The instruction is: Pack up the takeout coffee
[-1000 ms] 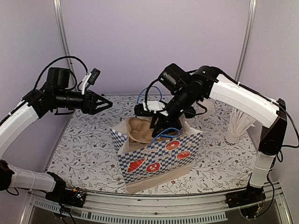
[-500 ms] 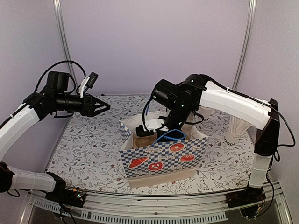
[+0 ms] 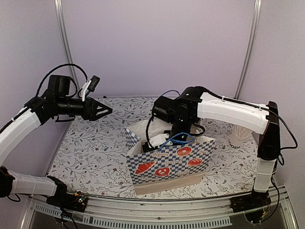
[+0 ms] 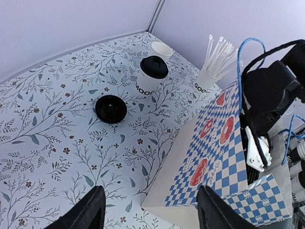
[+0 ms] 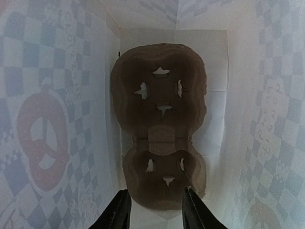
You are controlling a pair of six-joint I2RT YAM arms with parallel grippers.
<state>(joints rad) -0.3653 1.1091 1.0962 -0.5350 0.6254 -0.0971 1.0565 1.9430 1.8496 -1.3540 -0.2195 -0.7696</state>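
Observation:
The takeout coffee [image 4: 151, 76], a white cup with dark lettering and a black lid, stands upright on the flowered table in the left wrist view; the right arm hides it in the top view. My left gripper [image 4: 152, 212] hangs open and empty above the table, left of the blue-checked paper bag [image 3: 169, 161], far from the cup. My right gripper [image 5: 155, 210] is down inside the bag, open, with its fingers apart over the near end of a brown cardboard cup carrier [image 5: 159, 119] that lies flat on the bag's bottom.
A loose black lid [image 4: 110, 109] lies on the table in front of the coffee. Behind the coffee stands a lidless white cup [image 4: 162, 49]. A cup of white sticks [image 4: 209, 78] stands at the far right [image 3: 238, 138]. The bag has blue cord handles [image 3: 177, 139].
My right arm has gone down into the bag with the brown carrier, which now lies on the bottom. The bag has shifted right and turned. The left arm has stayed put.

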